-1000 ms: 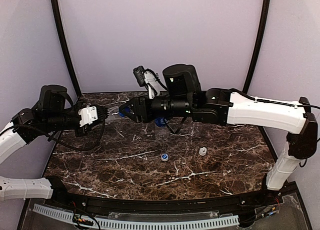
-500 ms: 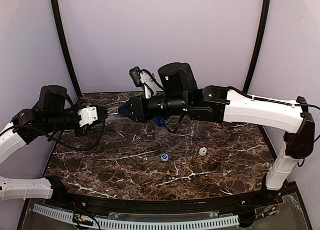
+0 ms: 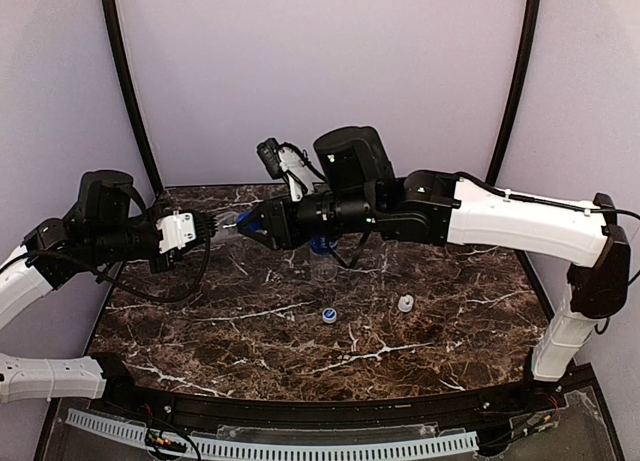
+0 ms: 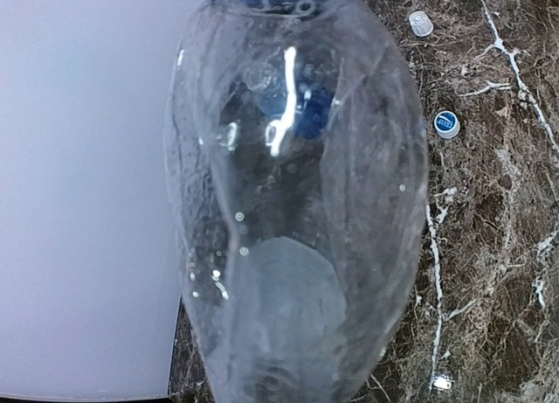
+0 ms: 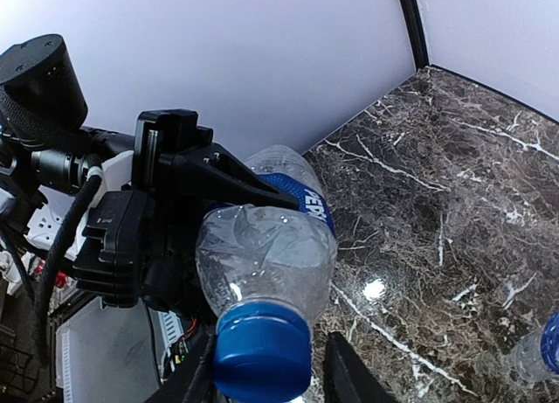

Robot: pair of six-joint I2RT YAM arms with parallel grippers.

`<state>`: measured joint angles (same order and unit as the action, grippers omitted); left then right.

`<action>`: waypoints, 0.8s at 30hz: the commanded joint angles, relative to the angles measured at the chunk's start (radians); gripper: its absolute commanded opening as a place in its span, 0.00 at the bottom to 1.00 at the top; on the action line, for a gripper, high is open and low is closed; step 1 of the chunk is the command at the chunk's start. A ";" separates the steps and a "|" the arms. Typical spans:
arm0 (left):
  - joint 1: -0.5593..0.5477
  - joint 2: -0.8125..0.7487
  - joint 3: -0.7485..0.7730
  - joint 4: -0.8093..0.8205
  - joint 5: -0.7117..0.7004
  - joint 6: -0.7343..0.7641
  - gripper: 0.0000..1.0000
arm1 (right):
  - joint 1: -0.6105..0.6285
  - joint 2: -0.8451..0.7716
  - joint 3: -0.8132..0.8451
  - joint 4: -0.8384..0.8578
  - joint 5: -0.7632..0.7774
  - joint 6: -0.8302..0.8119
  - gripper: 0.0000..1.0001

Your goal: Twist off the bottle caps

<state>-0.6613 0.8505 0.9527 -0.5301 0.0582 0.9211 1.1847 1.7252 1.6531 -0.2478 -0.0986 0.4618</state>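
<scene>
A clear bottle (image 5: 271,246) with a blue label hangs level above the table, and its body fills the left wrist view (image 4: 297,202). My left gripper (image 3: 208,226) is shut on its body; the black fingers (image 5: 218,180) show in the right wrist view. A dark blue bottle cap (image 5: 262,355) sits on its neck. My right gripper (image 5: 266,378) is open around that cap, with a gap between the cap and the right finger (image 5: 349,372). Two loose white caps lie on the marble, one with a blue top (image 3: 328,316) and one plain (image 3: 405,303).
Another bottle (image 3: 323,266) stands on the marble table (image 3: 250,341) beneath my right arm, and a bottle with a blue label (image 5: 540,350) shows at the right wrist view's lower right edge. Purple walls close in the back and sides.
My right arm has edged a little to the left and its wrist has turned slightly at the cap. The left arm and the bottle have stayed put.
</scene>
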 commanded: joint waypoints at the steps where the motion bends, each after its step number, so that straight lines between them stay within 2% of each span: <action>1: -0.003 -0.009 -0.003 0.024 -0.002 0.002 0.15 | -0.001 0.000 0.011 -0.007 0.021 -0.007 0.33; 3: -0.003 -0.010 -0.003 0.021 0.003 0.002 0.15 | 0.000 -0.007 0.007 0.000 0.022 -0.012 0.25; 7: -0.003 -0.008 -0.001 0.015 0.010 0.006 0.15 | 0.000 -0.016 0.000 0.018 0.008 -0.046 0.01; 12: -0.002 -0.005 0.010 -0.075 0.082 0.044 0.15 | 0.009 -0.026 -0.016 0.043 -0.042 -0.214 0.00; 15: -0.002 0.002 0.029 -0.188 0.164 0.070 0.15 | 0.059 -0.038 -0.033 0.041 0.017 -0.485 0.00; 17: -0.002 0.008 0.041 -0.315 0.231 0.094 0.15 | 0.118 -0.049 -0.067 0.043 0.069 -0.756 0.00; 18: -0.004 0.009 0.045 -0.346 0.268 0.117 0.15 | 0.159 -0.054 -0.095 0.050 0.108 -0.944 0.00; 19: -0.003 0.011 0.046 -0.398 0.283 0.129 0.15 | 0.185 -0.059 -0.124 0.059 0.131 -1.027 0.00; 21: -0.004 0.011 0.040 -0.447 0.299 0.163 0.14 | 0.232 -0.070 -0.178 0.081 0.187 -1.315 0.00; 24: -0.003 0.008 0.020 -0.466 0.280 0.208 0.12 | 0.279 -0.080 -0.249 0.137 0.262 -1.618 0.00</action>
<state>-0.6609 0.8520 0.9836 -0.8711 0.2813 1.0401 1.3891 1.6722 1.4799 -0.2153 0.0811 -0.5686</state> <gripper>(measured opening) 0.154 0.260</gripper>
